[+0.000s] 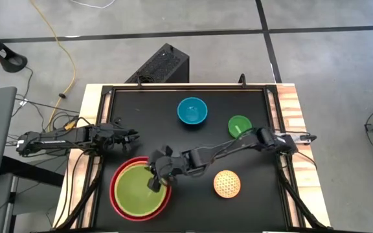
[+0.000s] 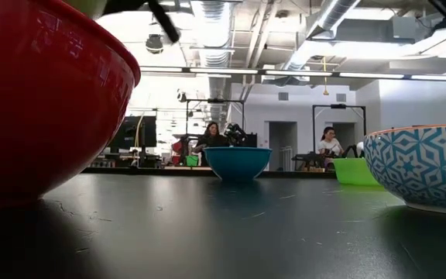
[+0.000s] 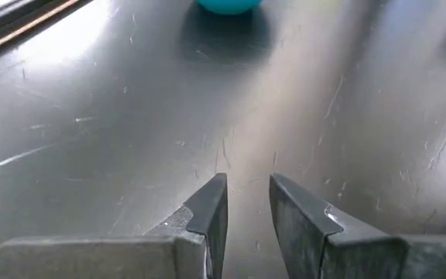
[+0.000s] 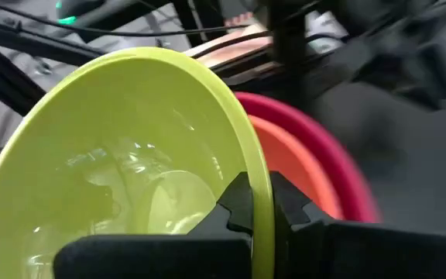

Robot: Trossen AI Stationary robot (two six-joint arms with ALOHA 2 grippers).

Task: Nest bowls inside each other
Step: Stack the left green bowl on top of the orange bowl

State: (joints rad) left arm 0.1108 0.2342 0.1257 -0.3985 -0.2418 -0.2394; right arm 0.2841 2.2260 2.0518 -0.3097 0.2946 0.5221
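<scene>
Two dark fingers of the right gripper (image 4: 260,203) are pinched tight across the thin rim of the lime green bowl (image 4: 130,155), one finger inside the wall and one outside, with only the rim's thickness between them. In the high view that gripper (image 1: 155,182) sits over the right edge of the stack near the table's front left, where the lime green bowl (image 1: 137,183) lies within the orange bowl (image 4: 300,167), and that within the large red-pink bowl (image 1: 115,194); from the wrist the lime green bowl looks tilted, its held side raised above the orange and red-pink rims. The left gripper (image 3: 248,209) hovers over bare black table (image 1: 160,107) just beyond the stack, its jaws narrowly apart and holding nothing. The blue bowl (image 1: 192,110) stands alone toward the far middle, the smallest bright green bowl (image 1: 239,125) to its right, partly crossed by the right arm, and the small patterned yellow bowl (image 1: 226,183) rests near the front right, well apart from the stack. In the low view the red-pink bowl's wall (image 2: 37,93) fills the left side and cuts off the grip itself. Two seated people show far back in the room, too small to make out.
</scene>
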